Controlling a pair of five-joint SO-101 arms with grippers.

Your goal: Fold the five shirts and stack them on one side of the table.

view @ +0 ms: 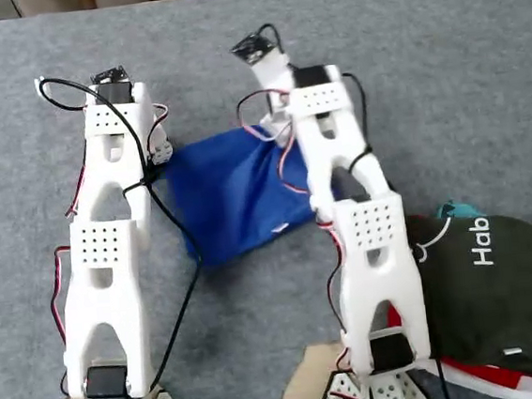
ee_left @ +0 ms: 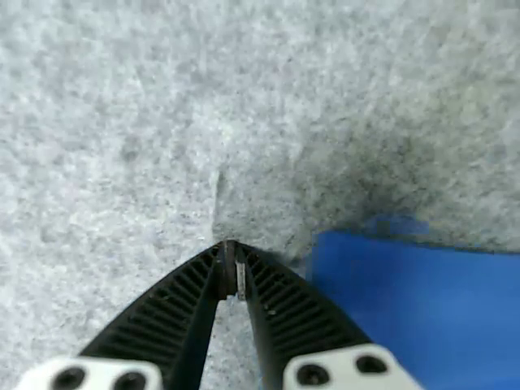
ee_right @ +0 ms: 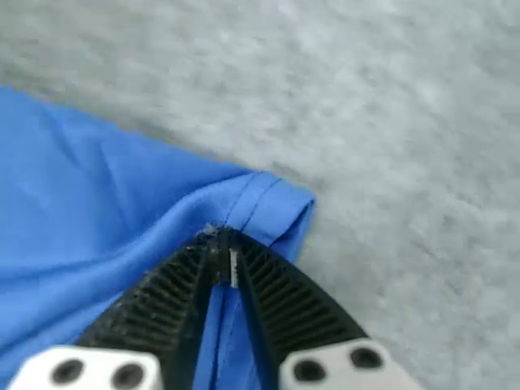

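Note:
A blue shirt (view: pixel 233 198) lies partly folded on the grey felt between the two arms. In the right wrist view my right gripper (ee_right: pixel 223 244) is shut on a hemmed corner of the blue shirt (ee_right: pixel 106 203), and the cloth bunches up at its tips. My left gripper (ee_left: pixel 230 256) is shut with its tips down on the bare felt, just beside the edge of the blue shirt (ee_left: pixel 422 301), with nothing between its fingers. From above, the left arm (view: pixel 113 176) stands at the shirt's left edge and the right arm (view: pixel 337 155) over its far right corner.
A pile of shirts sits at the near right, a dark one (view: pixel 501 290) on top and red and white cloth (view: pixel 490 371) under it. The grey felt (view: pixel 442 69) covers the table. Cables hang from both arms.

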